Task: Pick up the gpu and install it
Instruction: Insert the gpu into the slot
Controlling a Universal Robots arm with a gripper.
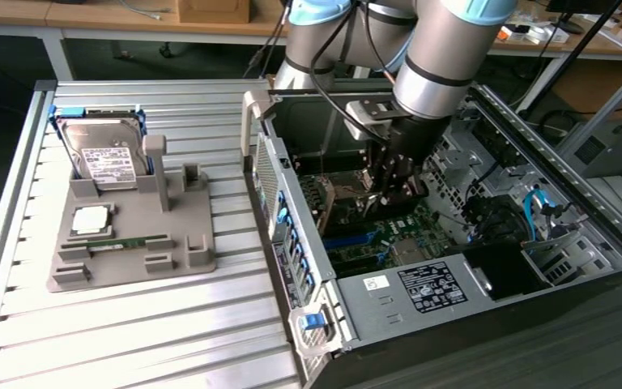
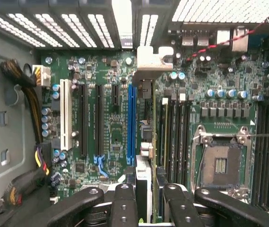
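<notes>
My gripper (image 1: 389,193) is down inside the open computer case (image 1: 570,203), over the motherboard (image 1: 398,235). In the wrist view it (image 2: 146,201) is shut on the gpu (image 2: 144,172), seen edge-on as a thin dark card running away from the fingers (image 2: 124,203). The card's silver end bracket (image 2: 149,64) lies toward the case's slotted rear wall. The card hangs just above the board, beside and nearly parallel to the long blue slot (image 2: 131,123). I cannot tell whether its edge touches the slot.
On the slatted table a grey fixture (image 1: 187,259) holds a silver hard drive (image 1: 106,158), a processor chip (image 1: 90,217) and a green memory stick (image 1: 117,241). Around the card are black slots (image 2: 98,123), a white slot (image 2: 67,120), yellow-black cables (image 2: 28,97) and the processor socket (image 2: 219,163).
</notes>
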